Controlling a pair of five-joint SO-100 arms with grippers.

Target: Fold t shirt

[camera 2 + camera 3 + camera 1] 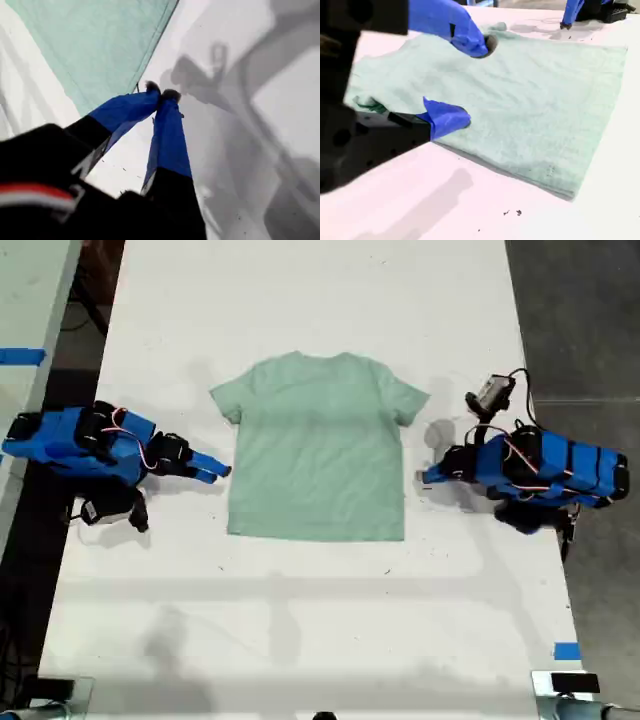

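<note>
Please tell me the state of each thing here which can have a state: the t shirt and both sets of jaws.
t shirt: spread flat on the table, not folded, not gripped.
my first gripper: jaws shut, empty.
my second gripper: jaws open, empty.

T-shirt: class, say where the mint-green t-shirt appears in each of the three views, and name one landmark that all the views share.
Exterior view: the t-shirt lies flat at the centre, between the two blue arms.
First wrist view: the t-shirt lies beyond my first hand, which is shut and off the cloth.
Second wrist view: the t-shirt fills the middle, behind my open second hand.
Shared landmark: the white table under the shirt.
</note>
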